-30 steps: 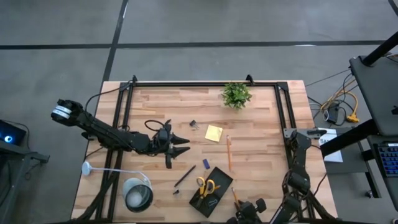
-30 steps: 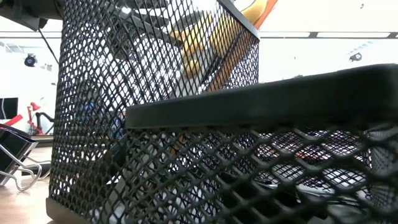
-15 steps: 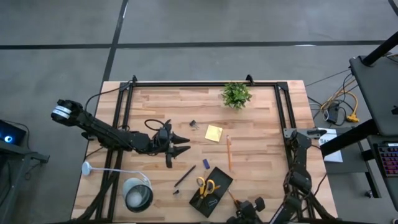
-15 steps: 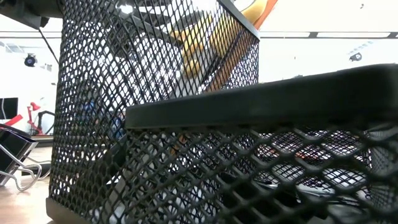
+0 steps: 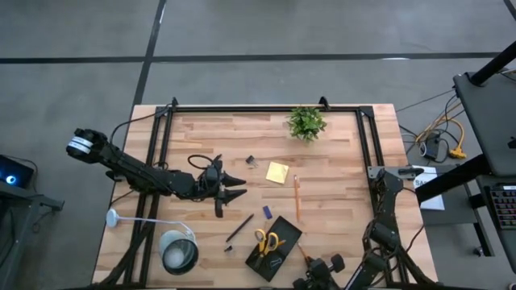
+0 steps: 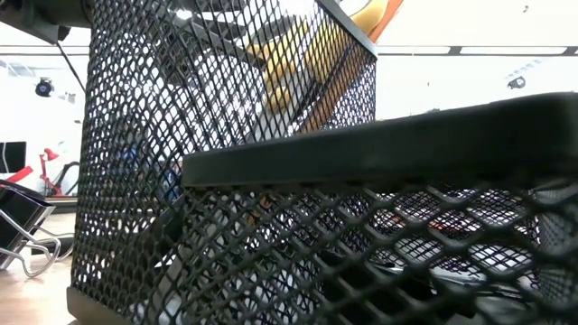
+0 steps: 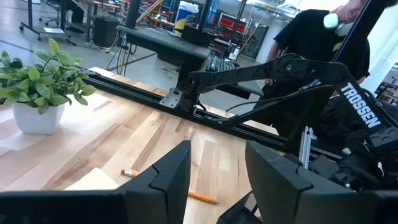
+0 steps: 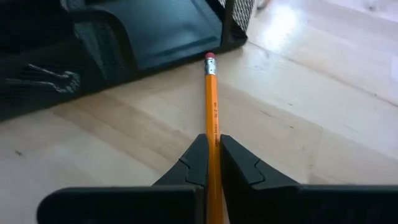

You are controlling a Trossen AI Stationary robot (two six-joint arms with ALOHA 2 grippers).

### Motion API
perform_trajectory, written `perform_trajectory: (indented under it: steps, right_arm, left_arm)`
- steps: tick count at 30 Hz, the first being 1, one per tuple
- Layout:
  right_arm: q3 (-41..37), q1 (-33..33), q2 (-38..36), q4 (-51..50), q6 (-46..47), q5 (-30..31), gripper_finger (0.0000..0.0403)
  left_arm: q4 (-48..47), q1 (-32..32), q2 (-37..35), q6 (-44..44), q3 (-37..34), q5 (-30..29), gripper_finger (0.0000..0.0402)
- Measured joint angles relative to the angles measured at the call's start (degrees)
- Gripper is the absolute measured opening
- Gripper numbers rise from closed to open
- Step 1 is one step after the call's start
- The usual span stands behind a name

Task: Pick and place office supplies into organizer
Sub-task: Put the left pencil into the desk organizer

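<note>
Table (image 5: 339,153): wood, supplies scattered.
Organizer (image 5: 274,238): 6 o'clock area, scissors (image 5: 266,240) inside.
L gripper (image 5: 239,187): centre-left, fingers apart, holding nothing.
R gripper (image 8: 212,152): 6 o'clock edge, clamped on pencil (image 8: 211,93), eraser end by organizer.

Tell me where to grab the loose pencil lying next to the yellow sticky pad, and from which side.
Take the pencil at mid-shaft, coming straight down from above with the fingers closing across its thin width. It lies flat on the table. The sticky pad sits close to one end and the organizer close to the other, so the middle probably has the most free wood on both sides.
</note>
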Motion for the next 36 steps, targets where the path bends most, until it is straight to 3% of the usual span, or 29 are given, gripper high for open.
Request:
perform_trajectory:
  steps: [15,30,36]
  right_arm:
    - [-0.85,-0.32,-5.04,-0.54,-1.18,3.44,0.0011]
    - [-2.92,-0.13,-13.44,-0.57,-9.16,4.55,0.0011]
    - [-5.34,-1.43,-18.74,-0.53,-11.03,11.34,0.0011]
  left_arm:
    - [-0.02,0.00,-0.02,0.01,-0.12,0.01,0.0137]
    - [0.20,0.00,-0.02,0.01,0.10,-0.01,0.0137]
    - [0.85,0.00,-0.07,-0.05,0.22,0.02,0.0137]
